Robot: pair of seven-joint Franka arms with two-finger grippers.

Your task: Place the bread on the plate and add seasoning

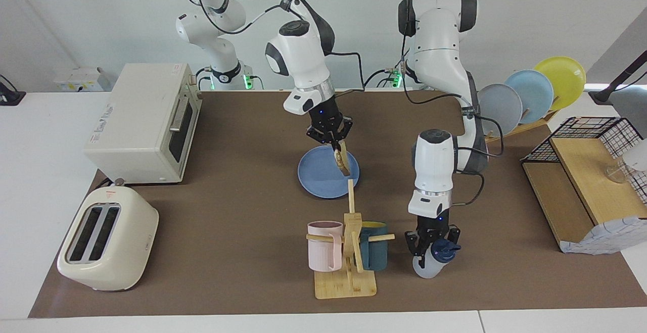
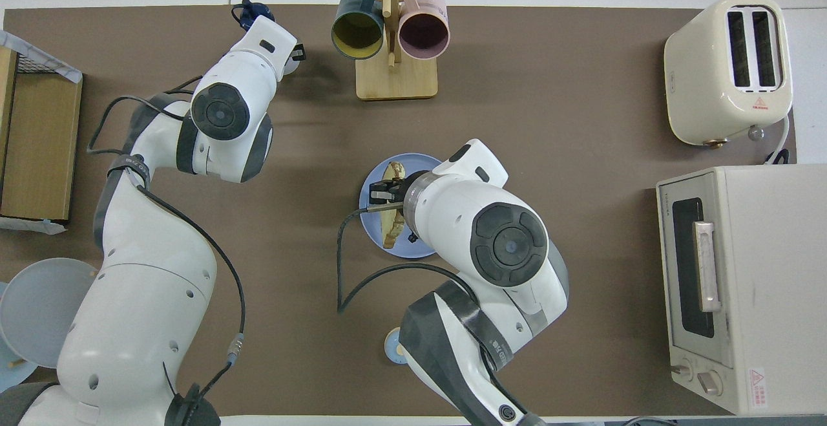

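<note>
The blue plate (image 1: 319, 175) (image 2: 373, 232) lies flat mid-table. My right gripper (image 1: 335, 141) (image 2: 386, 191) is shut on the bread (image 1: 342, 161) (image 2: 391, 222), which hangs on edge with its lower end close over the plate, toward the left arm's end of it. My left gripper (image 1: 430, 248) (image 2: 287, 54) is closing on the seasoning bottle (image 1: 433, 261), whitish with a navy cap (image 2: 250, 13), tilted, its base at the mat beside the mug rack.
A wooden mug rack (image 1: 349, 252) (image 2: 390, 57) with a pink and a teal mug stands farther from the robots than the plate. A toaster (image 1: 107, 239), a toaster oven (image 1: 146, 121), upright plates (image 1: 530, 93), a wire-and-wood shelf (image 1: 581, 181) and a small blue-domed bell (image 2: 392, 347) ring the mat.
</note>
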